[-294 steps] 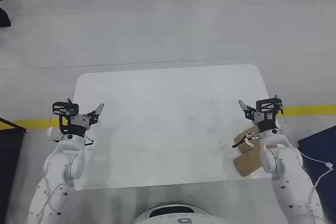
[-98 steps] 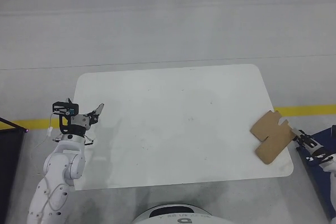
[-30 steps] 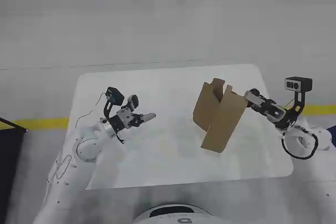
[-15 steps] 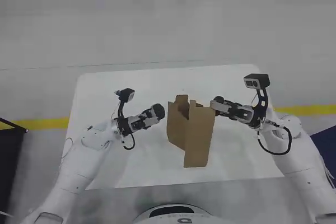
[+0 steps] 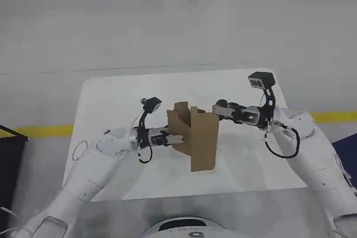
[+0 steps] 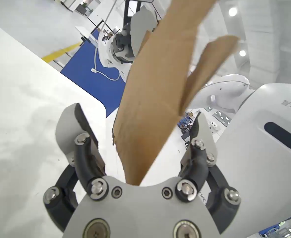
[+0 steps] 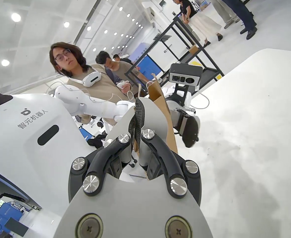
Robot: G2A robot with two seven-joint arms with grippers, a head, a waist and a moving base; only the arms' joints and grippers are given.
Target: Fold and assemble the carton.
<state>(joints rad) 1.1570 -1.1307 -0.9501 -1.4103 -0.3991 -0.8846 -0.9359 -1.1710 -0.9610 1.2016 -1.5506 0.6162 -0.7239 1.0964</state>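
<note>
One carton (image 5: 194, 138), part-opened, was upright over the middle of the surface (image 5: 119, 101). Jaws of the right gripper (image 7: 138, 115) pinched one panel edge; those of the left gripper (image 6: 136, 115) stood spread around another panel. Judged light, thin, crease-prone: hold edges near folds.

Bright, even light from above fills all three views. The white worktop (image 5: 226, 95) looks pale in the top view, and shadows on it are faint and soft-edged. The carton (image 5: 202, 140) is evenly lit, its brown faces matt and dull. In both wrist views round ceiling lamps (image 7: 15, 17) burn as white spots, and straight lines bow strongly toward the edges of the frame.
</note>
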